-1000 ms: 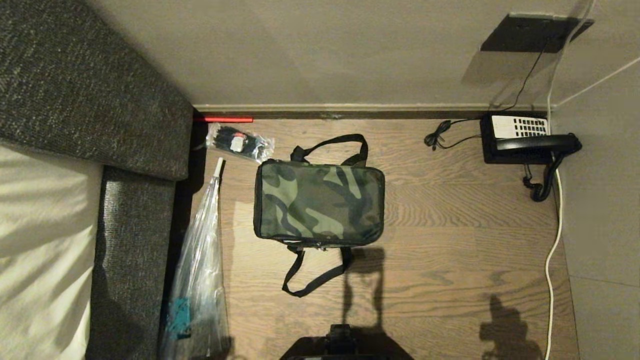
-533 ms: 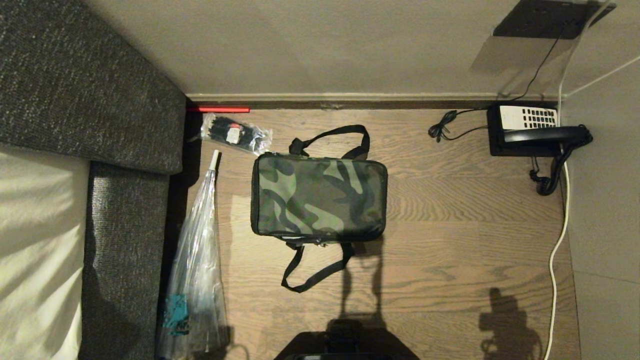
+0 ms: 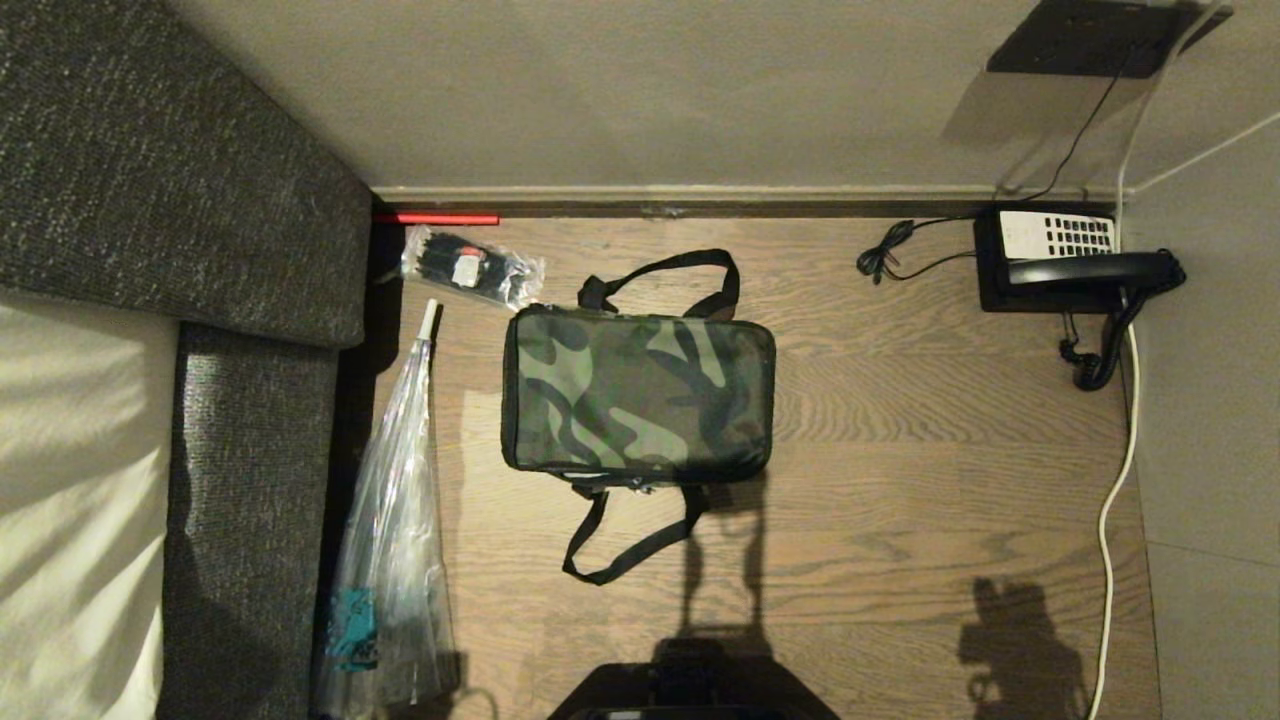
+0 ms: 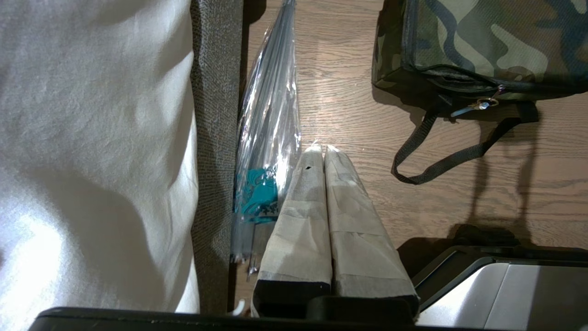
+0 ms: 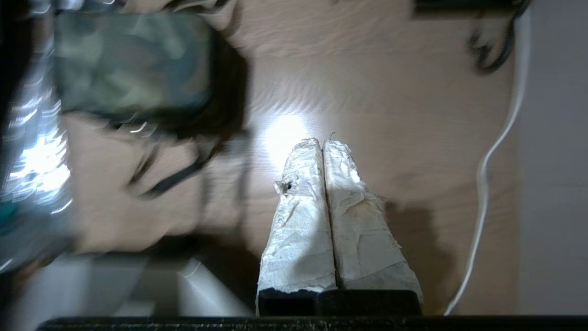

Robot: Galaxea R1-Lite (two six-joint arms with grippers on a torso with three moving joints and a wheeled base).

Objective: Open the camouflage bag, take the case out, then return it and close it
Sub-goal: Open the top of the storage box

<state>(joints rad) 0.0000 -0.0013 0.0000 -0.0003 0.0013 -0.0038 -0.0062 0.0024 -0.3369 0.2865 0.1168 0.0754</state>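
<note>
From the left: a clear plastic umbrella [image 3: 390, 520] lies along the sofa [image 3: 180, 180], the left hand [image 4: 320, 149] above it, its fingers pressed together and empty. The camouflage bag [image 3: 638, 395] sits zipped on the floor [image 3: 900, 450], the case unseen, presumably inside. The right hand [image 5: 323, 141], likewise pressed together, hangs over bare floor. Risk: the loose front strap [image 3: 625, 540] could snag a descending hand, and the small zipper pull [image 4: 477, 105] could slip from taped fingers.

camouflage bag [image 3: 638, 398] lies between plastic umbrella [image 3: 392, 530] and telephone [image 3: 1070, 262].
</note>
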